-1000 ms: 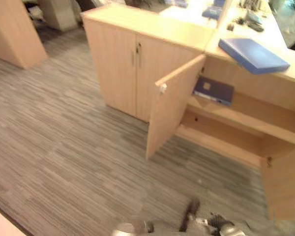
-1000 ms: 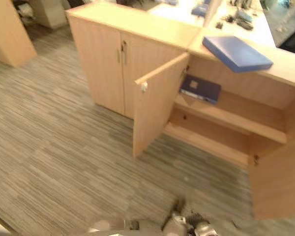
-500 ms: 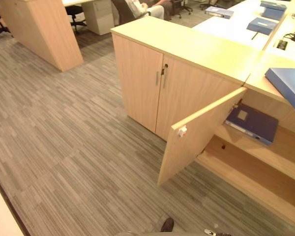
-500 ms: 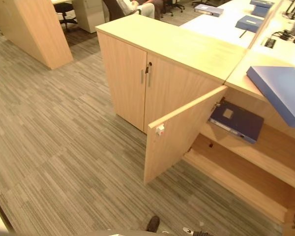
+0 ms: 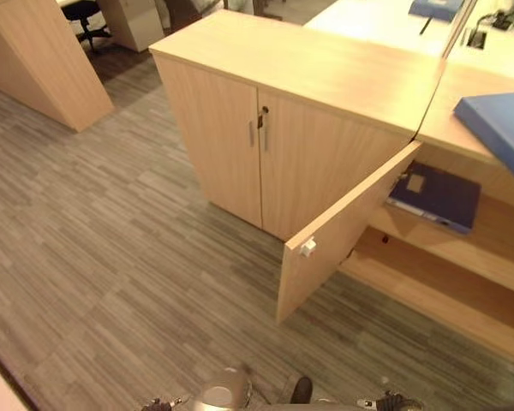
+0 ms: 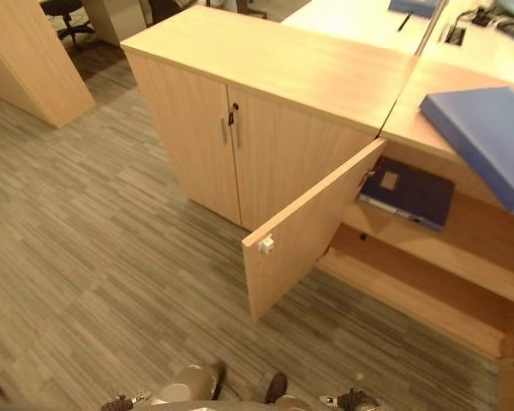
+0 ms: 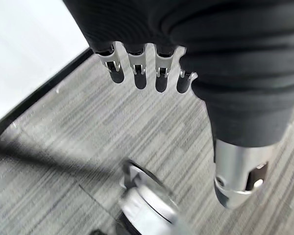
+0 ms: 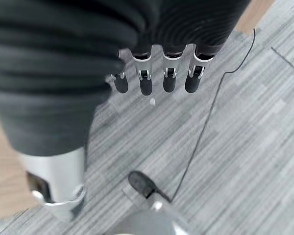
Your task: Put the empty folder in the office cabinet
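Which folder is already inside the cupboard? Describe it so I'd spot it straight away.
Find the light wood cabinet with two closed doors; right of it, another cabinet's door swings open. On the upper shelf behind it lies a dark navy folder with a pale square label. The paler blue folder lies on the countertop above, not inside.

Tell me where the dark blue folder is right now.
The dark blue folder lies flat on the upper shelf of the open cabinet, on the right of the head views, just behind the open door.

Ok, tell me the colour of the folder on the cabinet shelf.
Dark blue folder, with a small pale label; right eye view shows it best.
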{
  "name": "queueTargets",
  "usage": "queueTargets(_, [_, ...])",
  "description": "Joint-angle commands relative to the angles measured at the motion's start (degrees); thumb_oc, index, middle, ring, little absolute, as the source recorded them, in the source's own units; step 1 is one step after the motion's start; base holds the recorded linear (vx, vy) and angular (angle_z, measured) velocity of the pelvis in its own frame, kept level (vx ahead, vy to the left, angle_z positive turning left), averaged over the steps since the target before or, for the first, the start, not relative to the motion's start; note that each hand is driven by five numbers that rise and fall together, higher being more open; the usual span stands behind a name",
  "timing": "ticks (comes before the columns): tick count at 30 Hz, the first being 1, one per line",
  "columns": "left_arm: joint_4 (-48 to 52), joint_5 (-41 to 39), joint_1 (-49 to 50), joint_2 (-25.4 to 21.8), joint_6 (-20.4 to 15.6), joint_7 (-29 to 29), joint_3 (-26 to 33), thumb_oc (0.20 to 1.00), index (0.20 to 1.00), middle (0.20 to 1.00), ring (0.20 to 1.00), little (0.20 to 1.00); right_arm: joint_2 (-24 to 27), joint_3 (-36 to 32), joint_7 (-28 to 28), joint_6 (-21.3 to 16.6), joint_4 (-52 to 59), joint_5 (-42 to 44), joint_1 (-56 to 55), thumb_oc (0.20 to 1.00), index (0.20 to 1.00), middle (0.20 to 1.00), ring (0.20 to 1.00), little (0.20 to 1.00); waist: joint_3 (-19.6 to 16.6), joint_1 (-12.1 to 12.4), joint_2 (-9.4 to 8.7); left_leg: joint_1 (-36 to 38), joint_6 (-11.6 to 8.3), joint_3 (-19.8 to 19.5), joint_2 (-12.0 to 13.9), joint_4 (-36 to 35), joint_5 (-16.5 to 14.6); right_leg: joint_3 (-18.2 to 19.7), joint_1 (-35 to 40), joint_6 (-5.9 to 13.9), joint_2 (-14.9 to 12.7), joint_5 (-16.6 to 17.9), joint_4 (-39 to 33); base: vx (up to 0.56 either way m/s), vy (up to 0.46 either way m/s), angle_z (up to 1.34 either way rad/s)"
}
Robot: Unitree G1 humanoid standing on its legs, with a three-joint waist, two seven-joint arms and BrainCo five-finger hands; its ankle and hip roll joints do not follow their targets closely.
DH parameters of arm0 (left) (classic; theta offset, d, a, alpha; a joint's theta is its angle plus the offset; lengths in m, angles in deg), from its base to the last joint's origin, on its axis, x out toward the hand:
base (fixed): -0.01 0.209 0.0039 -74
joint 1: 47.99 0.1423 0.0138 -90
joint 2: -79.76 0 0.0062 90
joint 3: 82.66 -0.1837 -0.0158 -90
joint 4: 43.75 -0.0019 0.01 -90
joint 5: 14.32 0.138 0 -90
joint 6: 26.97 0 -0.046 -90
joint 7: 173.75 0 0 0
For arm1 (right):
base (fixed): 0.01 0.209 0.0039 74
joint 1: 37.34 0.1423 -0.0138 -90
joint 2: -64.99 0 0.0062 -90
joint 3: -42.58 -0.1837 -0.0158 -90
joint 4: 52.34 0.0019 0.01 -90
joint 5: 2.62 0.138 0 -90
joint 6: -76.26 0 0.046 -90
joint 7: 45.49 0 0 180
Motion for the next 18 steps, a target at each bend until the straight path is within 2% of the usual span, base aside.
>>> queueTargets(1, [-1.44, -0.19, 1.83, -1.92, -0.44, 0.11, -0.51, 1.000, 1.000, 1.000, 1.000, 1.000, 0.64, 0.77, 0.30, -0.59, -0.47, 1.04, -1.63, 1.000, 1.000, 1.000, 1.000, 1.000, -0.97, 1.15, -1.97, 2.27, 5.45, 1.08, -3.33, 3.61, 0.01, 0.41, -0.10, 4.20, 3.91, -1.82, 0.62, 0.06, 0.022, -1.16])
queueTargets(7, [-1.11, -0.33, 1.60, -2.15, -0.34, 0.46, -0.52, 1.000, 1.000, 1.000, 1.000, 1.000, -0.28, 1.38, 0.03, -0.54, -0.26, 1.13, -2.62, 1.000, 1.000, 1.000, 1.000, 1.000, -1.83, 0.08, -2.19, 5.19, 6.13, 1.75, -2.34, -0.98, 0.89, 0.92, -0.42, 4.08, 3.88, -1.51, 0.58, 0.04, 0.061, -0.24])
queueTargets(18, [-0.74, 0.34, 2.10, -1.71, -0.30, 0.40, -0.99, 1.000, 1.000, 1.000, 1.000, 1.000, -0.63, 0.95, -0.30, -0.11, -0.28, 0.75, -3.87, 1.000, 1.000, 1.000, 1.000, 1.000, -3.89, -0.84, -1.27, 10.68, 7.29, 2.22, -1.04, -8.31, 2.22, 1.98, 0.26, 4.82, 3.52, -1.50, 0.52, 0.02, 0.077, -0.02])
